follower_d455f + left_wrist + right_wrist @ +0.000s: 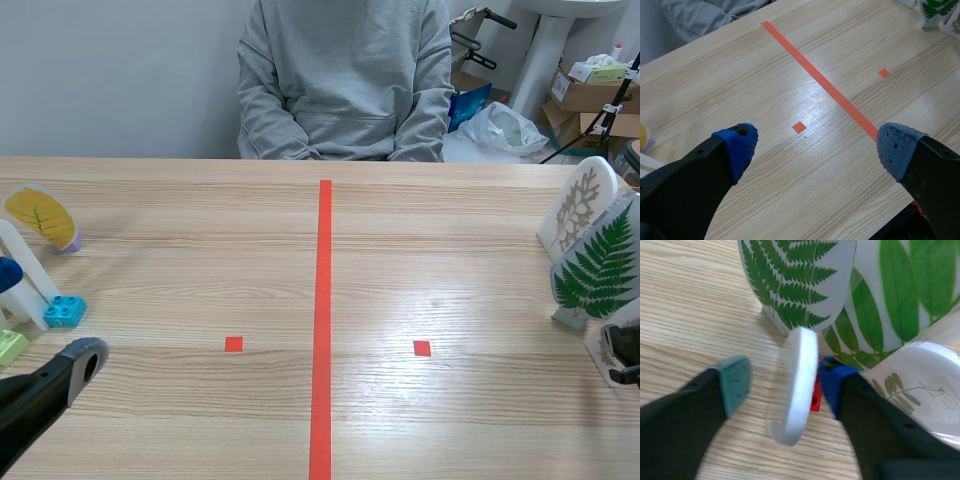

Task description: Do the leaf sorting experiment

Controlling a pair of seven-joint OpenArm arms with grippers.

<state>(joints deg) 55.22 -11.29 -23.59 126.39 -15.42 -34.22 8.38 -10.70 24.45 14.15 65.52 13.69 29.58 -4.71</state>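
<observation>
My right gripper [784, 385] is open around a white leaf card [794, 385] that stands edge-on on a red block [815, 401]. The blue pad [832, 385] is close against the card; the grey-green pad [736, 382] stands off from it. Ahead of it stand a fern card [795, 285] and a broad-leaflet card [900, 295], with a pale sprig card [920, 385] beside it. In the scene view this gripper [625, 358] is at the far right, by the fern card [600, 265]. My left gripper [817, 147] hangs open and holds nothing over the table's left half [80, 362].
A yellow leaf card [42, 215], a white card [25, 275], a blue block [65, 310] and a green block [10, 346] sit at the left edge. A white lacy-leaf card [580, 205] stands at the right. A person [345, 75] sits across the table.
</observation>
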